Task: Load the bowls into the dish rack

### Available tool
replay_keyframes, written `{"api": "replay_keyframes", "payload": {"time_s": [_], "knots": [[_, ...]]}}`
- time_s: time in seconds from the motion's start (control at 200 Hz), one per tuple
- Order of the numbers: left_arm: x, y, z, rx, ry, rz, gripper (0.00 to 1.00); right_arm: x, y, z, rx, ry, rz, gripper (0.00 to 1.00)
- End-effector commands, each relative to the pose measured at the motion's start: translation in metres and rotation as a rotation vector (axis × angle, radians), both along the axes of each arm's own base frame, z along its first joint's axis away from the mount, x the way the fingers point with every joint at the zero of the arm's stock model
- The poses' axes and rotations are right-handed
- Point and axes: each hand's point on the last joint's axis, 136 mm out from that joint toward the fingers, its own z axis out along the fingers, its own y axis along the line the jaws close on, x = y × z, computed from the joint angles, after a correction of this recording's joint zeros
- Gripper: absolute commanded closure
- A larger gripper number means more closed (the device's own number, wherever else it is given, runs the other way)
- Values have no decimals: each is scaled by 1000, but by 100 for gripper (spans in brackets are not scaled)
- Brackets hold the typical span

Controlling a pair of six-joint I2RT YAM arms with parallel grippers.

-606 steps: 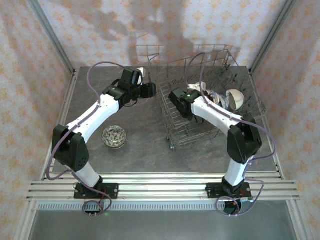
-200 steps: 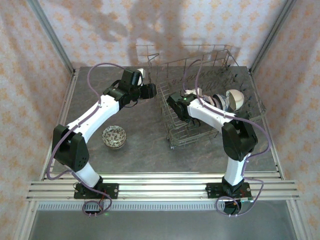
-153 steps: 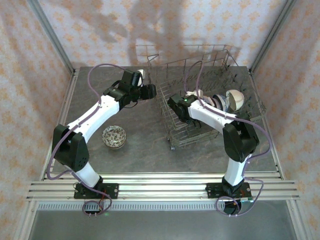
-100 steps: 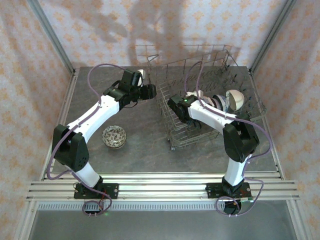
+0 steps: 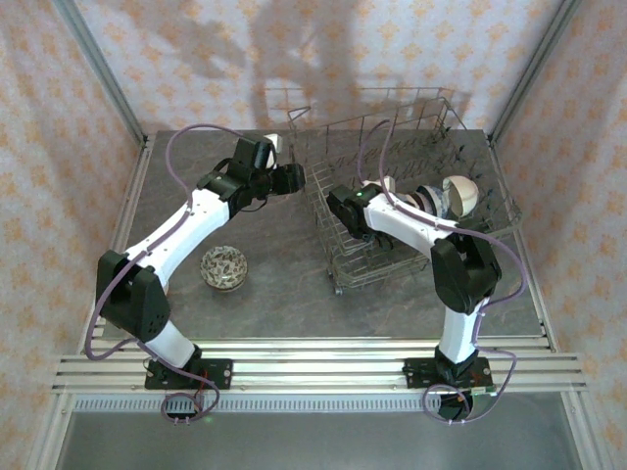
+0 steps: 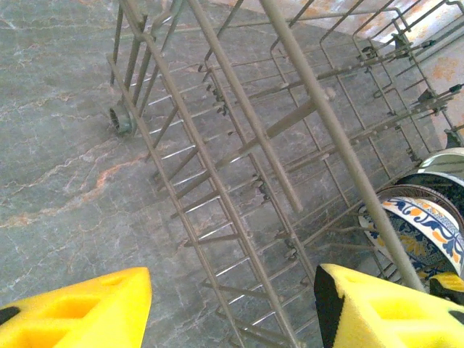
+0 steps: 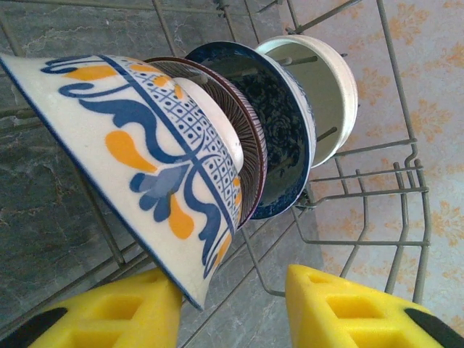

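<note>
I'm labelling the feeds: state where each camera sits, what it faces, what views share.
Top external: above and behind, looking down on table, dish rack, both arms.
Left wrist: on the left hand, facing the rack's side wall; yellow fingers show.
Right wrist: on the right hand, facing racked bowls; its fingers show.
Shared: both wrist views catch the blue-and-orange bowl.

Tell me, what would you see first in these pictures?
A row of bowls stands on edge in the dish rack, and the nearest, a white bowl with blue and orange swirls, really pops. One patterned bowl sits alone on the grey table.
</note>
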Motion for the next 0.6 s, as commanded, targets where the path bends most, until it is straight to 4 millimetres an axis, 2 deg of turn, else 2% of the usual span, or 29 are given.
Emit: {"api": "replay_keyframes", "payload": {"time_s": [0.0, 0.12, 0.27, 0.505, 0.596], "knots": [[-3, 3, 11, -25, -22, 9, 38, 7, 5, 4, -35, -19, 18, 57], [-4, 5, 9, -18, -16, 14, 38, 9, 9, 7, -13, -7, 25, 55], [-6, 6, 6, -14, -10, 15, 38, 10, 13, 12, 25, -13, 29, 46], [-9, 7, 3, -13, -4, 17, 38, 14, 16, 16, 53, -5, 31, 45], [-10, 10, 3, -4, -4, 23, 38, 14, 16, 23, 86, -11, 31, 45]]}}
